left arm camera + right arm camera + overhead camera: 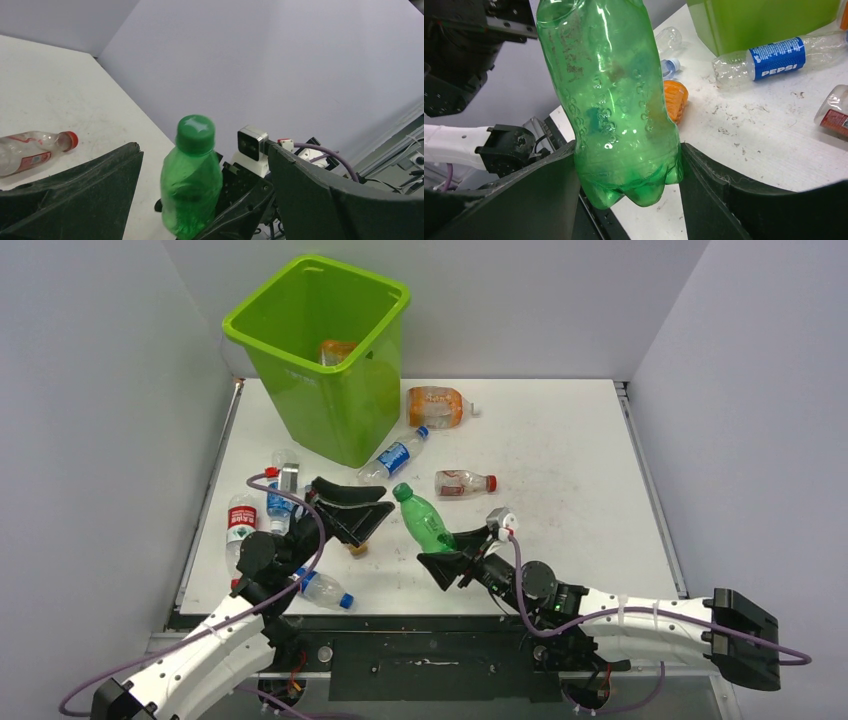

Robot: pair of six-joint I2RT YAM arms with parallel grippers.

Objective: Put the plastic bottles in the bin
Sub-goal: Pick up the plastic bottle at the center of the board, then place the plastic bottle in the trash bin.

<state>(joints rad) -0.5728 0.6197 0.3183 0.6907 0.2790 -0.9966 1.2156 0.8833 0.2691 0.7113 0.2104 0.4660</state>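
Note:
My right gripper (455,550) is shut on the base of a green bottle (425,522) and holds it tilted above the table; the right wrist view shows the bottle (619,100) pinched between both fingers (714,185). My left gripper (378,512) is open and empty, its jaws facing the bottle's green cap (196,132) from the left without touching it. The lime-green bin (300,390) stands at the back left with an orange bottle (337,350) inside. Loose on the table are an orange bottle (435,405), a Pepsi bottle (395,455) and a red-capped clear bottle (465,483).
Several more bottles lie at the table's left edge by the left arm: a red-labelled one (240,525), a blue-labelled one (280,502) and a blue-capped one (322,590). An orange piece (357,548) lies under the left gripper. Grey walls close in both sides.

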